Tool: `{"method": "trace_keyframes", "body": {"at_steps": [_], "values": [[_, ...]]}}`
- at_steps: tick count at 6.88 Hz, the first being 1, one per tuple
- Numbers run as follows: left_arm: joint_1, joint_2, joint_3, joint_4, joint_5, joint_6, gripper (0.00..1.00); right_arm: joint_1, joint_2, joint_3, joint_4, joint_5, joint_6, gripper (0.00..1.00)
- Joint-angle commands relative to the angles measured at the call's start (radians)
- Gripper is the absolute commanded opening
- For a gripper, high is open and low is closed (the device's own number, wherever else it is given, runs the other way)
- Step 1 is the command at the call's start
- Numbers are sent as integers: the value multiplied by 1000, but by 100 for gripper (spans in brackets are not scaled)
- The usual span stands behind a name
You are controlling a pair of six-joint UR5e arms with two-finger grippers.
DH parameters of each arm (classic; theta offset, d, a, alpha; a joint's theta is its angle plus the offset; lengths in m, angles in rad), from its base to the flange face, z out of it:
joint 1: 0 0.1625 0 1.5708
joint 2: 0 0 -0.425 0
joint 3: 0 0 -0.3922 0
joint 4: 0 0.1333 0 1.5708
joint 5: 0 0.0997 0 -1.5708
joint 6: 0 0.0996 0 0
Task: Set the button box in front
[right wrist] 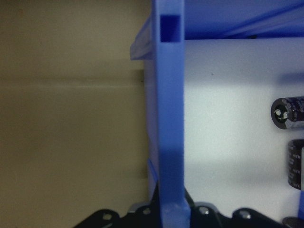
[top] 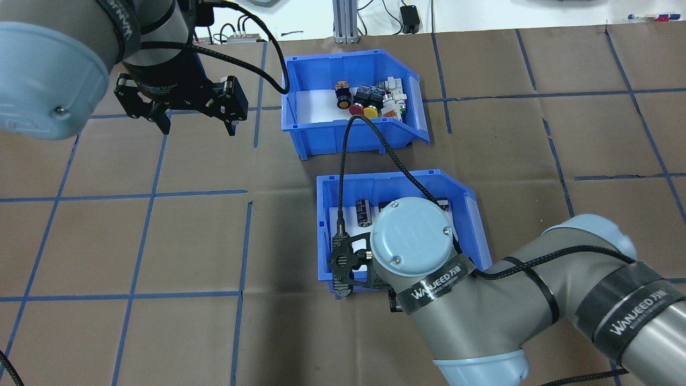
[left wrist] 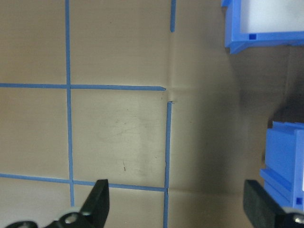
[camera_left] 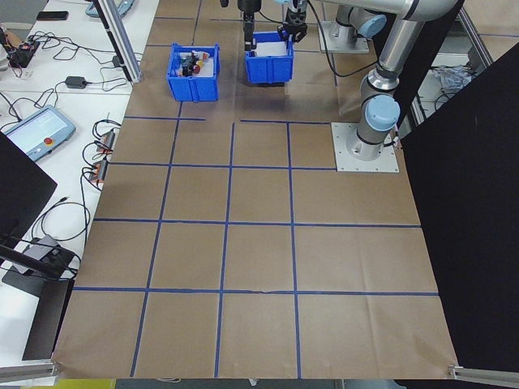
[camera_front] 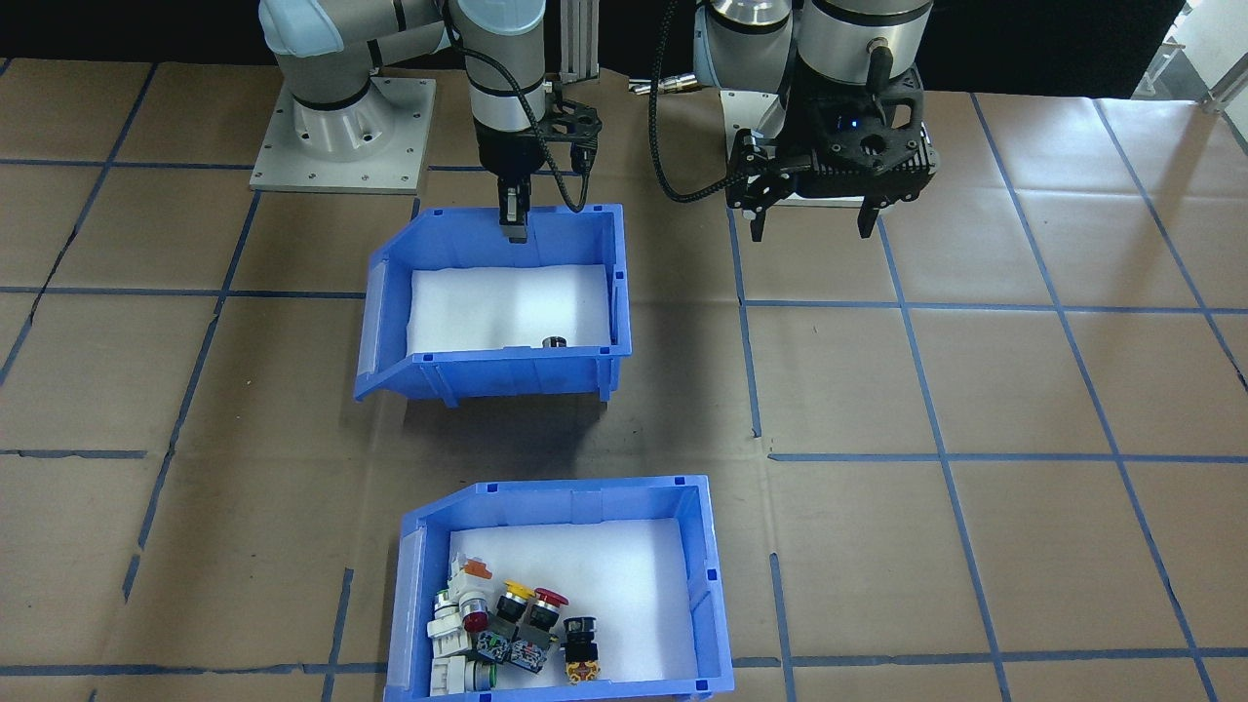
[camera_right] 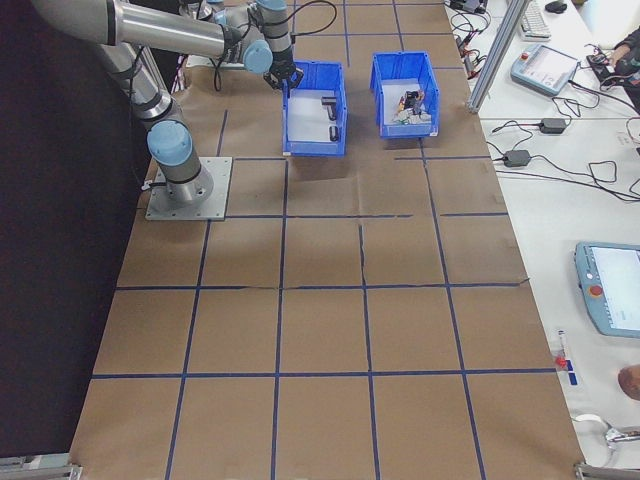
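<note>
The button box [top: 316, 134] sits on the counter [top: 187, 241] on the far side of everything I hold. Its red, yellow and white push-buttons [top: 370, 99] are heaped toward the sloped cut-away end, which faces my right. Its long axis runs side to side across my reach, so a long wall faces back toward me.

Between that box and my base stands the other blue bin [top: 323, 214], carrying only a few dark cylinders [top: 364, 212]. The two bins are near each other but apart, with a strip of bare counter between them.

My right gripper [camera_front: 514, 232] straddles the wall of this other bin nearest my base. The right wrist view shows the blue wall running straight up between the jaws, which look closed on it. From those jaws, the button box lies straight ahead and beyond, with the whole depth of the held bin in the way.

My left gripper [top: 198, 128] hangs over bare counter with its jaws wide apart and nothing between them. From there the button box lies mostly farther out and somewhat off to the right. The near corner of its plain short end is the nearest part, with no obstacle between.

My judgement is that the free left jaws are the nearer pair and have the only clear line to the box. The right arm is tied up with the wrong bin, which occupies the ground nearer me. Whichever end counts as the front, the order of the two bins along my reach is what the coming move turns on.
</note>
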Motion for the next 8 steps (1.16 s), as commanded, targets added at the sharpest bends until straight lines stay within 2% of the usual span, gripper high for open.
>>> {"method": "trace_keyframes", "body": {"at_steps": [1, 2, 3, 4, 5, 7, 8], "values": [[22, -6, -15, 33, -92, 127, 100, 48, 32, 1, -34, -2, 48, 3], [49, -3, -15, 30, -119, 197, 100, 63, 42, 1, -39, -3, 54, 3], [65, 0, -41, 33, -117, 219, 100, 65, 43, 1, -39, -3, 54, 5], [68, 24, -81, 68, -107, 222, 100, 64, 46, 0, -44, 0, 53, 55], [80, 27, -92, 72, -107, 231, 100, 64, 48, -5, -42, 0, 59, 100], [90, 46, -93, 72, -102, 236, 100, 44, 43, -22, -36, -2, 60, 100], [120, 55, -93, 63, -101, 238, 100, 27, 42, -67, -21, -2, 69, 100]]}}
